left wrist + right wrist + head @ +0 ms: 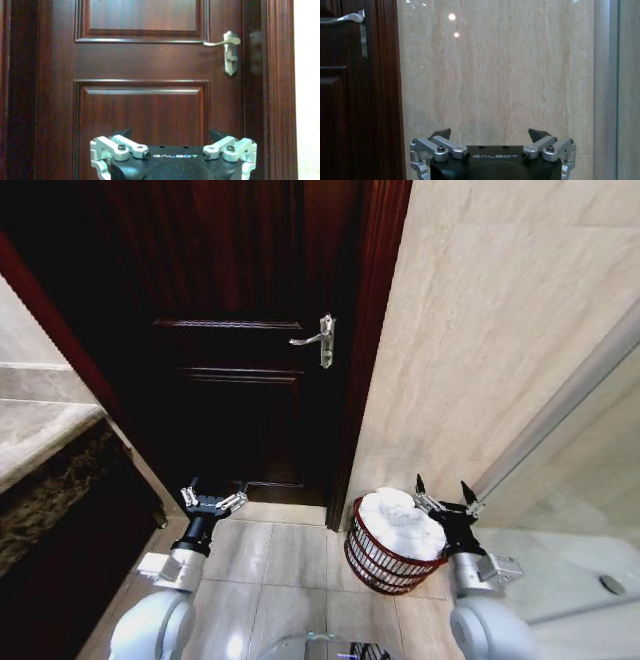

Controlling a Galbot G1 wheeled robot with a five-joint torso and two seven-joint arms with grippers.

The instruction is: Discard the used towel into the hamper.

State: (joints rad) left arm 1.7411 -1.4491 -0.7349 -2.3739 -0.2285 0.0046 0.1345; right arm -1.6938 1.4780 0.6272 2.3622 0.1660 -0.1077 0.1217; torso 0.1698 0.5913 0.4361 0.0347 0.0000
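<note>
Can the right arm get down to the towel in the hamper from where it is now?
Probably yes: the right gripper, open and empty, sits beside the hamper rim, and the white towel lies uncovered on top.

A home or hotel bathroom. A dark wooden door [245, 380] with a silver lever handle [320, 340] stands shut; right of it rises a beige marble-tiled wall [480, 330], then a glass shower screen [580, 510]. Left of the door is a stone vanity surface [35, 430]. The floor [280, 570] is pale glossy tile.
</note>
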